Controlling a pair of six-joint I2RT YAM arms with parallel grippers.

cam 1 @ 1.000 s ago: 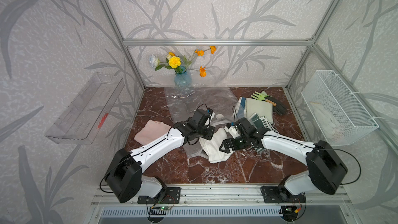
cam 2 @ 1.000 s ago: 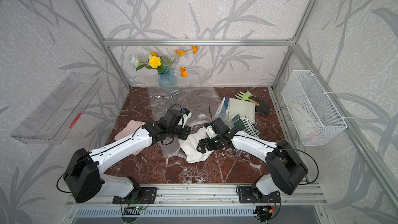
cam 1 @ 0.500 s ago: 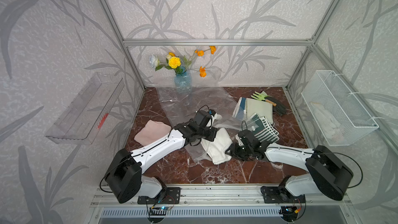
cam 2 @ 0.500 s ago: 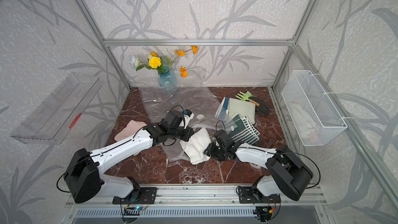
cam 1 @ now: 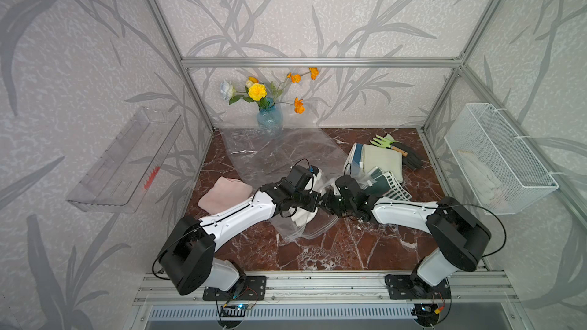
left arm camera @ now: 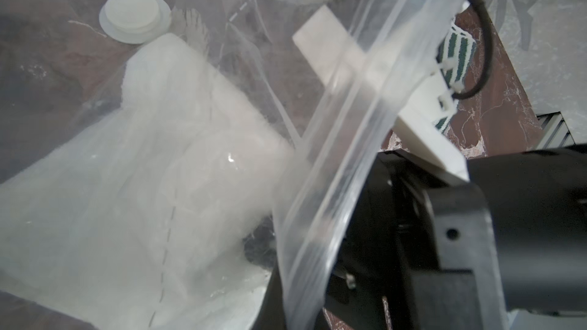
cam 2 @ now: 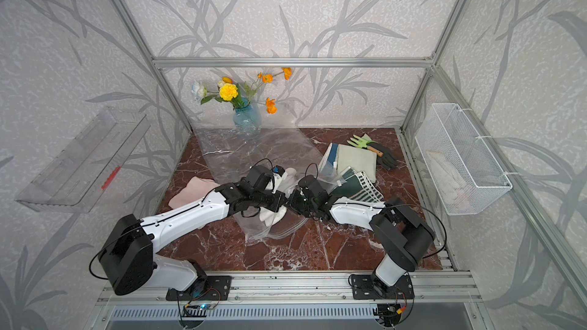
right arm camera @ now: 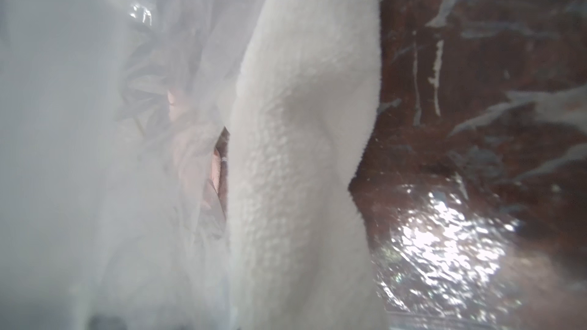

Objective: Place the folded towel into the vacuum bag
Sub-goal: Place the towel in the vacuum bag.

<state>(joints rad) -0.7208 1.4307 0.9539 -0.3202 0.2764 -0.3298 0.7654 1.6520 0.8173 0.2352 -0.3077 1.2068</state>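
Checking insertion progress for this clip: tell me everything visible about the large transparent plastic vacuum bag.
The large transparent crinkly plastic vacuum bag lies mostly flat on the red marble tabletop, far end reaching the blue glass vase, mouth toward the robot. A round white valve cap sits on its upper sheet. The zip-seal edge is lifted, apparently pinched by the shut left pincer. A folded white fluffy towel lies inside near the mouth, seen through the plastic.
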